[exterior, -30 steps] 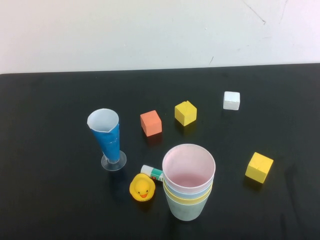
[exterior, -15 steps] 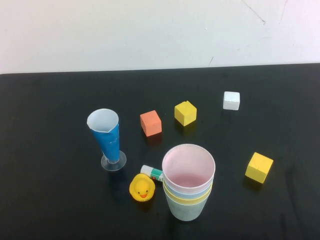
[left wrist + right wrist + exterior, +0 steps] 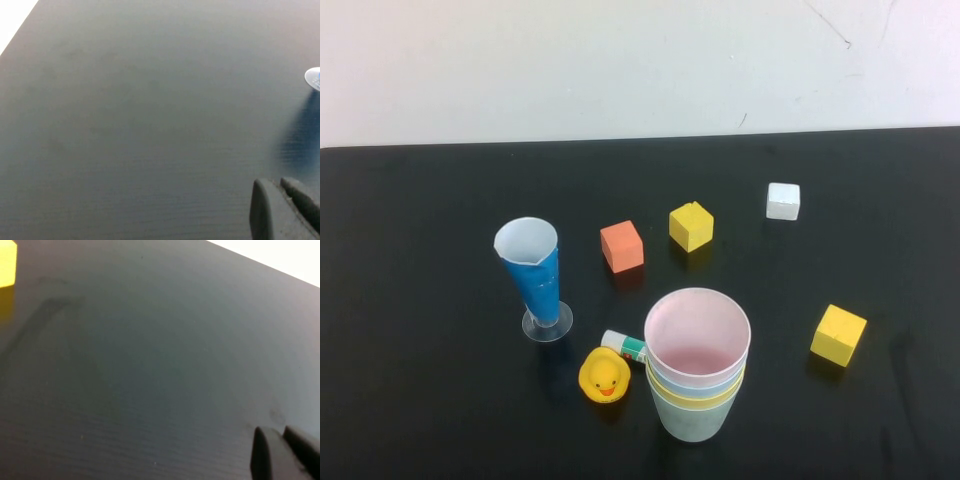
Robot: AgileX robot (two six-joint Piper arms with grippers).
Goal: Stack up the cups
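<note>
The black tabletop (image 3: 420, 400) fills the scene, and near its front edge the cups (image 3: 697, 365) sit nested in one stack, pink on top, then light blue, yellow, and pale green at the bottom (so the stacking looks complete). Next in size, the tall blue-and-white cone glass (image 3: 533, 270) stands upright, well left of the stack. Then the blocks: two yellow cubes (image 3: 838, 334), an orange cube (image 3: 622, 246), a white cube (image 3: 783, 201). Smallest, a rubber duck (image 3: 604, 377) and a glue stick (image 3: 623, 345) lie just beside the stack's left. The left gripper (image 3: 280, 210) and right gripper (image 3: 280, 452) hang over bare tabletop, jaws pressed together, holding nothing. The risk, as I judge it: any arm sweep clipping the stack topples it onto the duck.
</note>
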